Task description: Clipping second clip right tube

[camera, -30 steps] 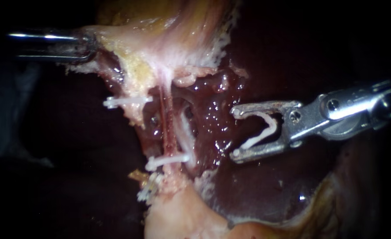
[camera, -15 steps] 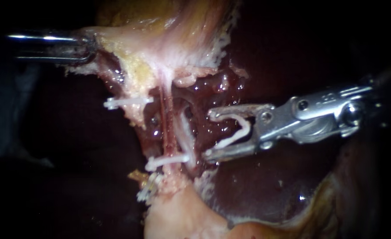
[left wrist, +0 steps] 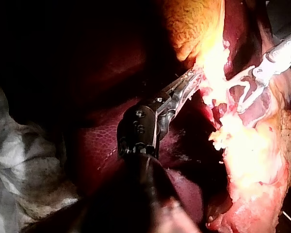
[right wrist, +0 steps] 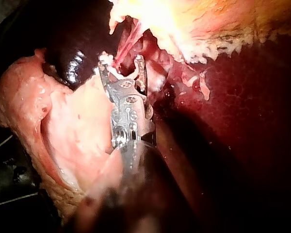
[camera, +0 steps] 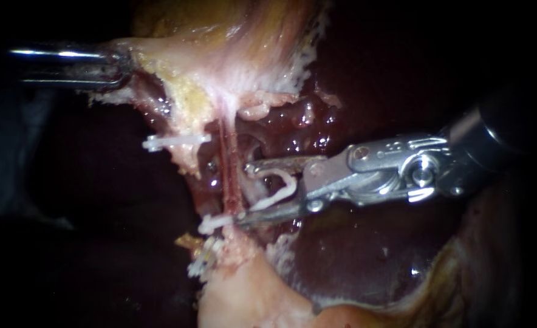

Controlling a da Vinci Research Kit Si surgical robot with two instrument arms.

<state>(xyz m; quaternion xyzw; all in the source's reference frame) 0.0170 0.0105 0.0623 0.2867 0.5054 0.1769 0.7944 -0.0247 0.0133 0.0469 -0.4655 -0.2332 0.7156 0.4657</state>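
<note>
Placement step: right instrument (camera: 242, 194), jaws wide and carrying an open clip (camera: 279, 187), tips just beside right tube (camera: 228, 173) near the set clip (camera: 217, 223); next move, as I judge, is to straddle the tube fully, then close.

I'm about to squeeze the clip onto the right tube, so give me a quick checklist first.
1. New clip seated in the right instrument, jaws wide: ok.
2. Right tube between those jaws: cannot tell, they overlap it.
3. Red tube outside them: cannot tell.
4. Clear of the lower clip: not ok, lower jaw tip sits at its end.
5. Left instrument at the stretched tissue: ok.
</note>
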